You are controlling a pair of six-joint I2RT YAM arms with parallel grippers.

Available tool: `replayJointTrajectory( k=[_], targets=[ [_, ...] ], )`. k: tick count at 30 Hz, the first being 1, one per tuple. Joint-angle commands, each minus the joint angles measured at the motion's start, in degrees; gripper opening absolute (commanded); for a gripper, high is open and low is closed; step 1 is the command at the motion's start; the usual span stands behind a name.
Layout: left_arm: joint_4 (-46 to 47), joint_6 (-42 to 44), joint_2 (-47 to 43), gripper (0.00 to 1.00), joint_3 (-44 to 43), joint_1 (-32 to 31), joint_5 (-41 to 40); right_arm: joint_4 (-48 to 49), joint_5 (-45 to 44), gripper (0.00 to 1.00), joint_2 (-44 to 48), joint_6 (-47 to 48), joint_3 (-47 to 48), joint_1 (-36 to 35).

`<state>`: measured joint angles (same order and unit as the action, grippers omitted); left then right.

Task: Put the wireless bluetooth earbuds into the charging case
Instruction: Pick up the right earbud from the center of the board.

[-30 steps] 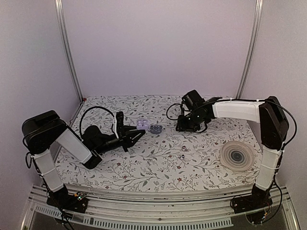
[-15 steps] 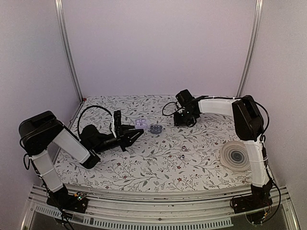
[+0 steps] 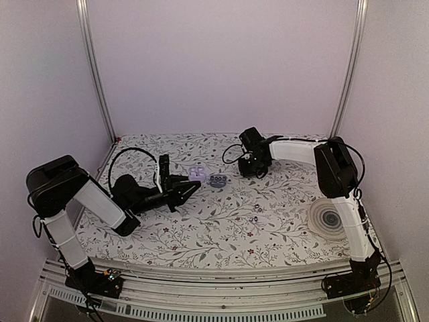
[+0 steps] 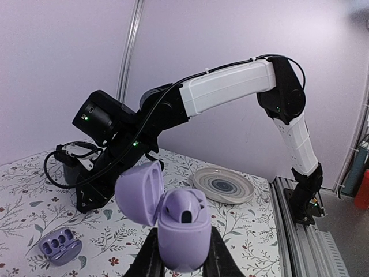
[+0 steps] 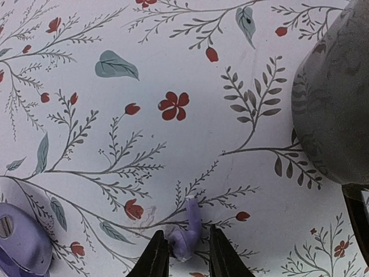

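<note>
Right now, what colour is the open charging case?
The charging case is lilac; left wrist view.

**No legible markings on any feed**

I am scanning all three views and finding no lettering, digits or logos that I can read. I am checking the open glossy lilac clamshell charging case (image 4: pixel 183 228), the small blue-grey oval piece with three dark sockets (image 4: pixel 60 244), the white floral-print table cloth (image 3: pixel 221 231), the round plate with a grey spiral (image 3: pixel 314 218) and the white arm shell (image 4: pixel 225 86). Two white lights (image 4: pixel 86 116) on the black wrist block (image 4: pixel 106 112) are glowing as bare dots.
</note>
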<state>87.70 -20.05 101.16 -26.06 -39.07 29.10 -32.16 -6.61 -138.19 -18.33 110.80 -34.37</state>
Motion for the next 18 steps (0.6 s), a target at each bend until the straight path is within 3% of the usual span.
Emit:
replayJointTrajectory(
  k=[1, 7, 11, 18],
  targets=[
    [16.67, -0.77, -0.61, 0.0, -0.35, 0.77, 0.27, -1.94, -3.13, 0.24, -2.83, 0.66, 1.34, -0.82],
    [16.71, -0.73, -0.34, 0.0, -0.3, 0.75, 0.02, -2.42, -4.6, 0.2, -3.08, 1.09, 1.34, -1.74],
    [16.71, -0.46, 0.27, 0.0, -0.3, 0.82, -0.07, -3.6, -4.87, 0.1, -2.33, 1.56, 0.86, -1.66],
    [16.71, 0.63, 4.11, 0.0, -2.67, 0.75, -0.9, 1.44, -0.83, 0.07, 10.2, 6.5, -10.68, -0.04]
  ],
)
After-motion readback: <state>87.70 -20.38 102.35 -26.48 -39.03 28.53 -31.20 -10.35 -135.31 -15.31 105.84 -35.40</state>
